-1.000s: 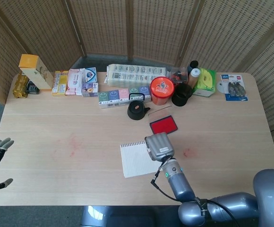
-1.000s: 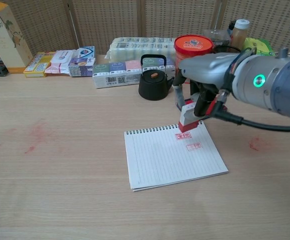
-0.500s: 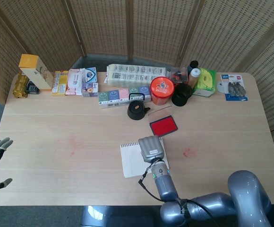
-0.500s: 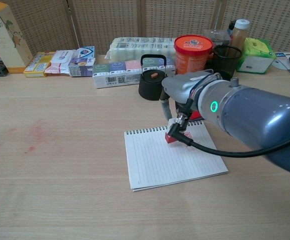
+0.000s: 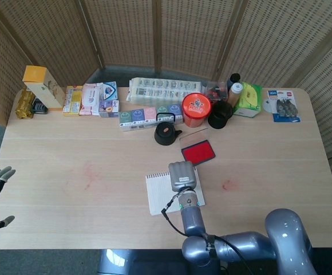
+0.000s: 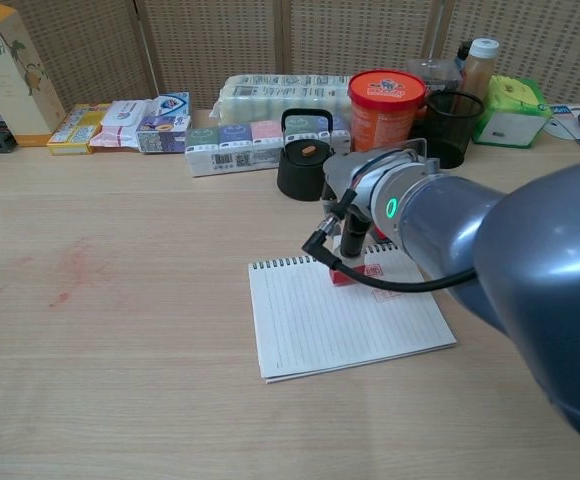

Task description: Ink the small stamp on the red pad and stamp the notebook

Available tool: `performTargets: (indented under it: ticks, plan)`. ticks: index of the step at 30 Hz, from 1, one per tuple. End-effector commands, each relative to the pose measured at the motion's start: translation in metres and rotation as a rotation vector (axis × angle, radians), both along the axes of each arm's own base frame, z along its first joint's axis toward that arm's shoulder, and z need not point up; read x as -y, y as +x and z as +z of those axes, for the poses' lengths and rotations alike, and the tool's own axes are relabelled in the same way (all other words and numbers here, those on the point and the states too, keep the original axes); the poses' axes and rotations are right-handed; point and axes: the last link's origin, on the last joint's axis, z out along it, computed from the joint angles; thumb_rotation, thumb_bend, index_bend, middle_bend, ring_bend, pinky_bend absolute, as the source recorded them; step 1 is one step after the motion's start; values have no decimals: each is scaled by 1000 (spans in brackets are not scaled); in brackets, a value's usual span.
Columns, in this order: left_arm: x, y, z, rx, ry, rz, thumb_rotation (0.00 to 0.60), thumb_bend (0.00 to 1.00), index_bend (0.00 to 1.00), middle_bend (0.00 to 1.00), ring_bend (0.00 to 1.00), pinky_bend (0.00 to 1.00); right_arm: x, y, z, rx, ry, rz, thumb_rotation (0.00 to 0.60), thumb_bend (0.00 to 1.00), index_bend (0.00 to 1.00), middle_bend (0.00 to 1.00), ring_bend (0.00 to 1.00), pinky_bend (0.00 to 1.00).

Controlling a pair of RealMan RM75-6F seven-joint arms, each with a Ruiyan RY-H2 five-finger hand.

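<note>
Small stamp (image 6: 341, 275) on notebook (image 6: 345, 325) under right hand (image 5: 182, 175) (grip hidden), kettle (image 6: 303, 160) behind.

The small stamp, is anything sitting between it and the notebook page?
Nothing visible. The small stamp in the right robot hand is already down at the notebook, near its spiral edge, left of two red prints.
</note>
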Motion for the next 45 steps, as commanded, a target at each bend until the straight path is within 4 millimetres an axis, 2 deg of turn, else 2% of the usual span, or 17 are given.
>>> performTargets:
  ticks: [1,17,25,45]
  plan:
    - [0,0,1,1,2,0,600,0,0,0,0,3,0,3,-2,4,-1,-2,600,476,626,946,1000,1000]
    - [2,0,7,25,11,-8,600,0,0,0,0,3,-3,36,-28,21,0,23,600,476,626,945,1000,1000]
    - [2,0,7,29,8,-8,600,0,0,0,0,3,-4,38,-37,13,9,39,600,476,627,946,1000,1000]
    - [2,0,6,27,4,-9,600,0,0,0,0,3,-4,32,-42,34,26,56,600,476,626,946,1000,1000]
